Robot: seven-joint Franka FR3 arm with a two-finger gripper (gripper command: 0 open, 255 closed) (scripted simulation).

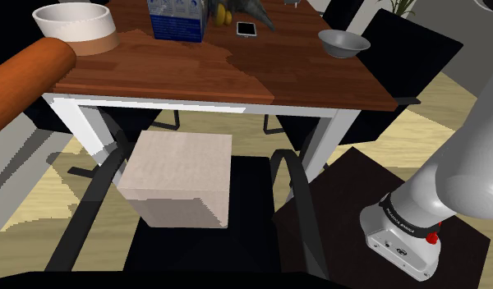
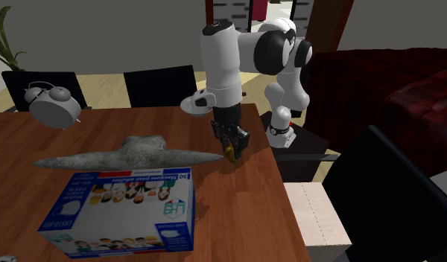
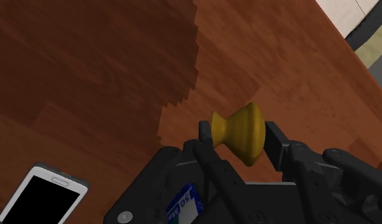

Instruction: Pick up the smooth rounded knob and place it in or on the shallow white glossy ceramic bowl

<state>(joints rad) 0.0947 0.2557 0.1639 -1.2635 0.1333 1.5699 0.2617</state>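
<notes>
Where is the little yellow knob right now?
In the wrist view the knob is clasped in the gripper, over the wooden table near the phone; in the second exterior view it is right of the blue box.

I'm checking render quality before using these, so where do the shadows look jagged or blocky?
Wrist view: the shadow on the wooden table has a stair-stepped edge beside the yellow knob. Shoulder view: the same blocky edge crosses the table near the smartphone, and shadows on the floor at lower left are pixelated. Second exterior view: the table looks evenly lit, no jagged edge.
</notes>
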